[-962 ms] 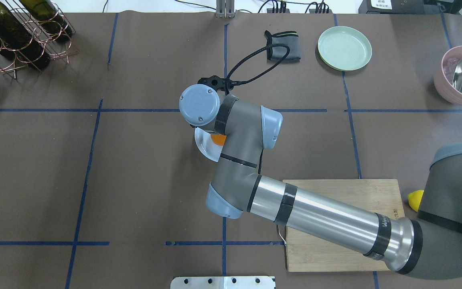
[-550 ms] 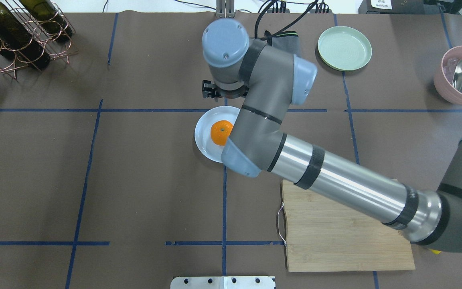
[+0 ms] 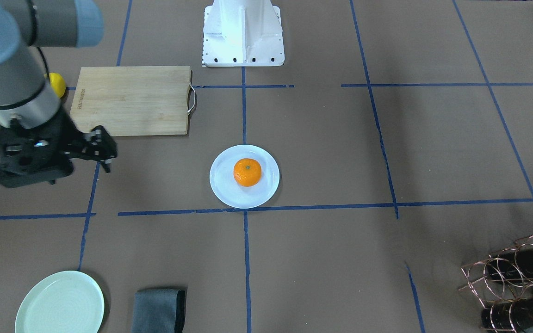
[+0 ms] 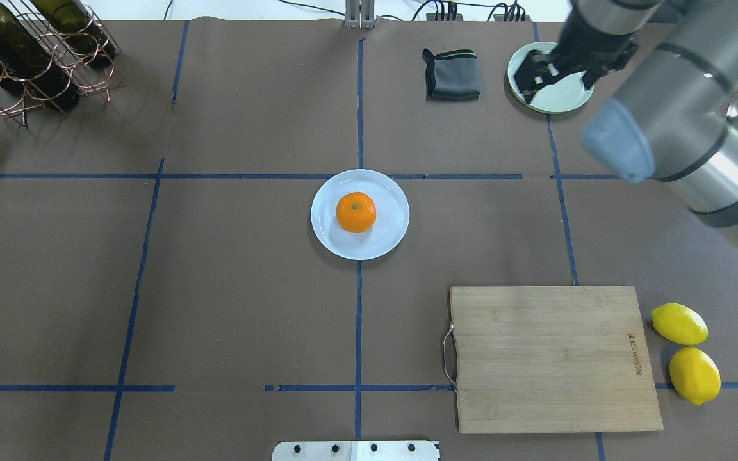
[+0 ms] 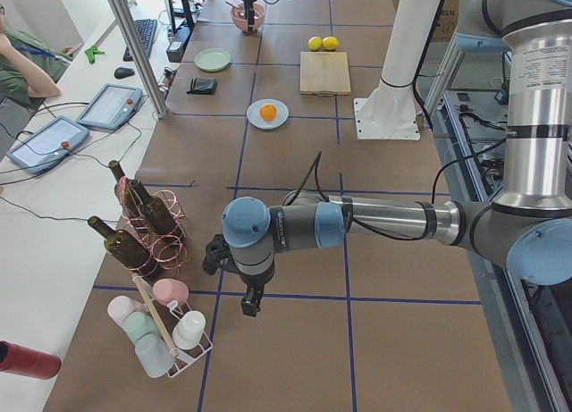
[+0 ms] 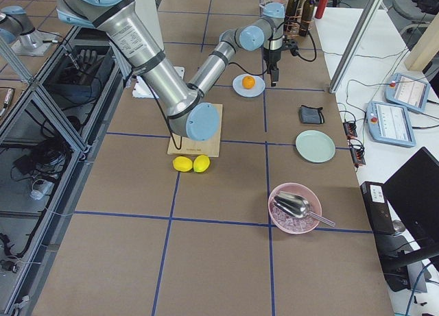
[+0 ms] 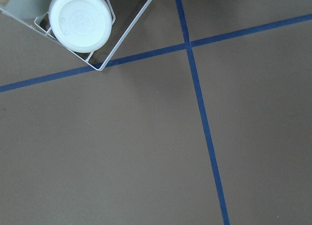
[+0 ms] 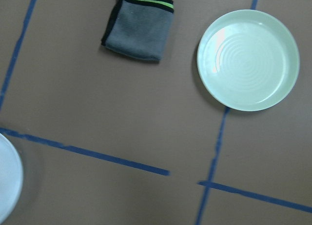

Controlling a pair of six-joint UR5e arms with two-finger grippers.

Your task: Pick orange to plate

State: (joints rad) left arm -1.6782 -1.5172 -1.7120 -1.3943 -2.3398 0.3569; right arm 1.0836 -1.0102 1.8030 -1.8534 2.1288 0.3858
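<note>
Brown taped tabletop [image 4: 215, 288]: the small round bright-orange orange [image 4: 355, 212] rests centred on the glossy white round plate [image 4: 389, 238], so I judge nothing is left. My right gripper [image 4: 558, 82] hangs well apart, jaws wide and empty; my left gripper [image 5: 251, 300] is empty too, but open or shut, I cannot tell.

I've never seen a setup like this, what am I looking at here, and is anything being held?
Two robot arms work at a table, each ending in a two-finger gripper. Cameras look from above, across the table, both table ends and each wrist. The orange sits on the white plate mid-table. Around lie a mint-green plate, grey cloth, cutting board, two lemons and a wine rack. The right gripper hangs open and empty, away from the orange. The left gripper is near the wine rack, empty too; open or shut, I cannot tell.
</note>
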